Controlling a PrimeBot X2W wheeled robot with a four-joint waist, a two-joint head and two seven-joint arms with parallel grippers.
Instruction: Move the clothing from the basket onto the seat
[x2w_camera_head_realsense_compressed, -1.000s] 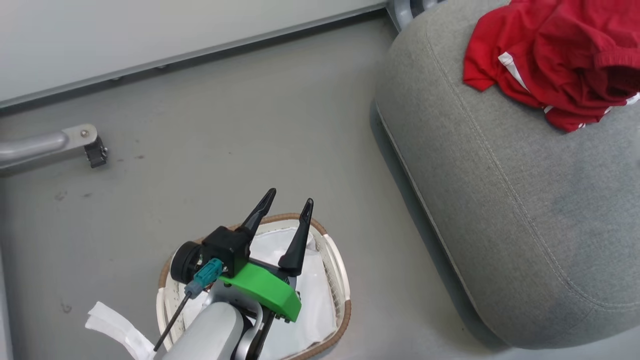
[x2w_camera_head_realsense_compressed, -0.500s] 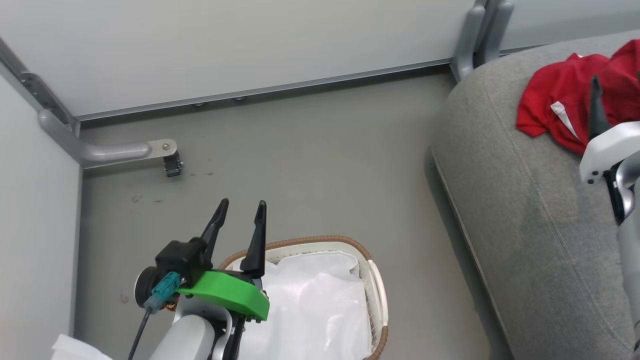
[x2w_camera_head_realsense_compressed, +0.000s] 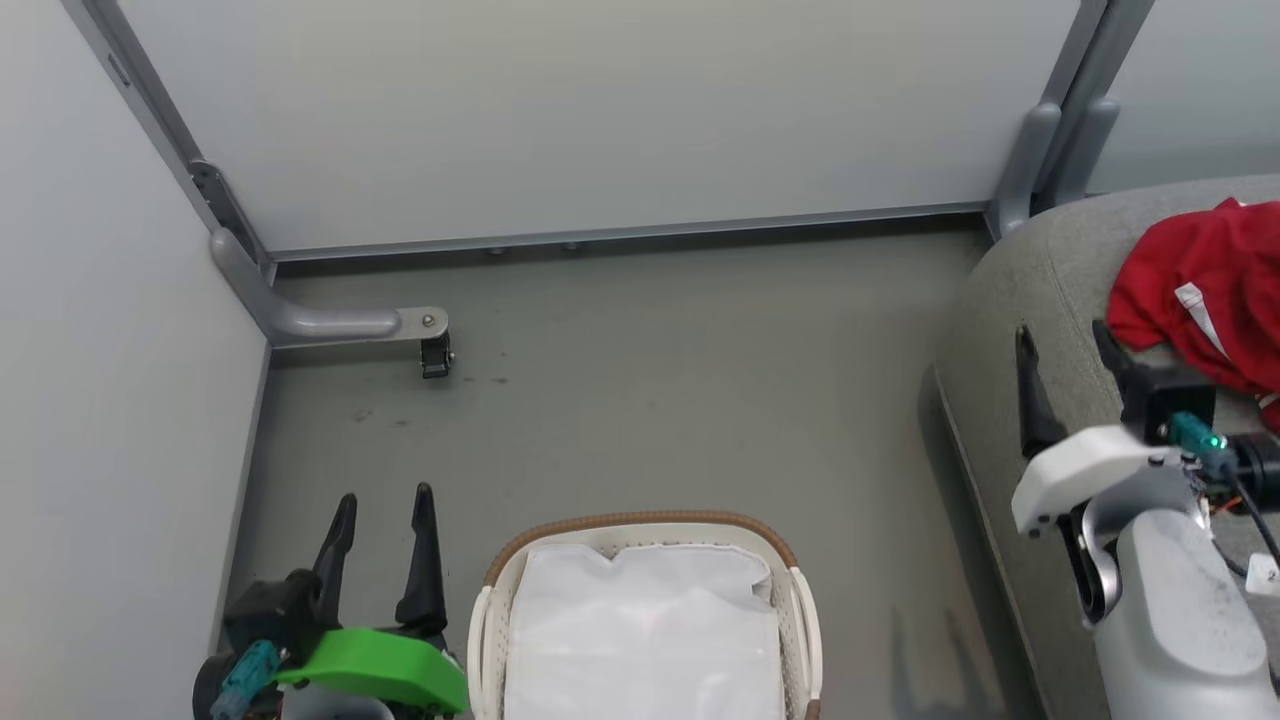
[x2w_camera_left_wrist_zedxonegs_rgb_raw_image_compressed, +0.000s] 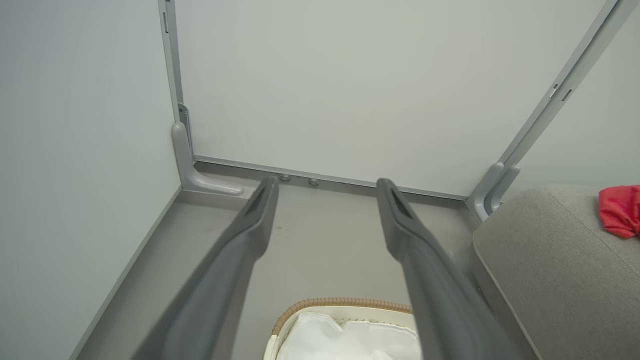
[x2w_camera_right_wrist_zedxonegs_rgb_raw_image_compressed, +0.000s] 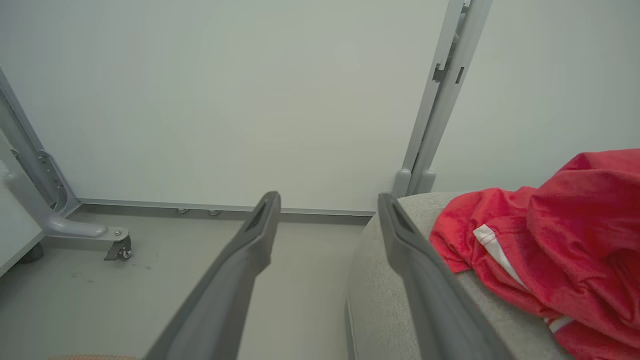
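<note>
Head view from high up, looking steeply down on floor (x2w_camera_head_realsense_compressed: 650, 400), basket (x2w_camera_head_realsense_compressed: 640, 517) and seat (x2w_camera_head_realsense_compressed: 1005, 290), wrist views lower, facing the wall (x2w_camera_left_wrist_zedxonegs_rgb_raw_image_compressed: 325, 90), all three sharing seat and clothing (x2w_camera_head_realsense_compressed: 1215, 285).

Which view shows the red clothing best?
Right wrist view: the clothing lies close and large on the seat, white stripe clear. The head view crops it at the right edge; the left wrist view catches a small far patch.

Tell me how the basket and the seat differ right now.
The basket is cream plastic with a brown woven rim; the seat is grey fabric. The seat is far bigger than the basket. The seat carries the red clothing; the basket holds a white liner. Both stand on the floor.
</note>
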